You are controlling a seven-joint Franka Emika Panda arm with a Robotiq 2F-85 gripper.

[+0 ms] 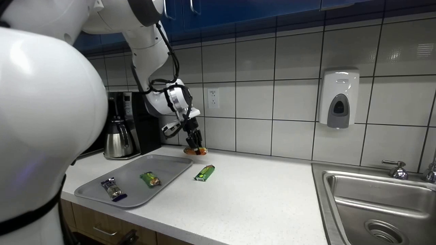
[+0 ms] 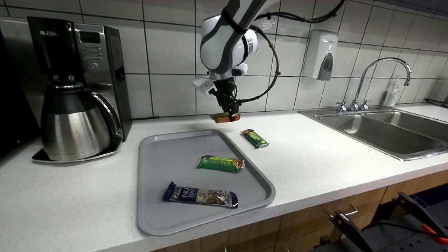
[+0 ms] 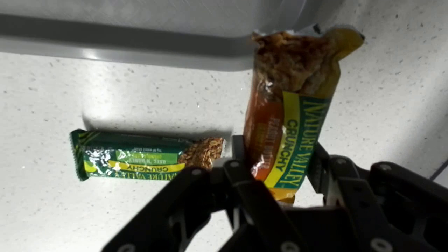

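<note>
Currently an orange granola bar (image 3: 294,140) hangs above the counter (image 2: 297,157), its wrapper reading NATURE VALLEY, CRUNCHY and, more faintly, PEANUT BUTTER. The gripper (image 3: 278,157) pinches it across its width, the jaws parted only by the bar. Lower down, on the counter, lies a green bar (image 3: 140,155) labelled OATS 'N HONEY. On the grey tray (image 2: 168,157) rest another green bar (image 2: 220,163) and a dark blue bar (image 2: 201,196) showing NU and BAR. The tray nears the counter's front edge; a tiled wall (image 2: 168,94) stands close behind the gripper, and the counter stretches sideways to the sink (image 1: 325,197).
</note>
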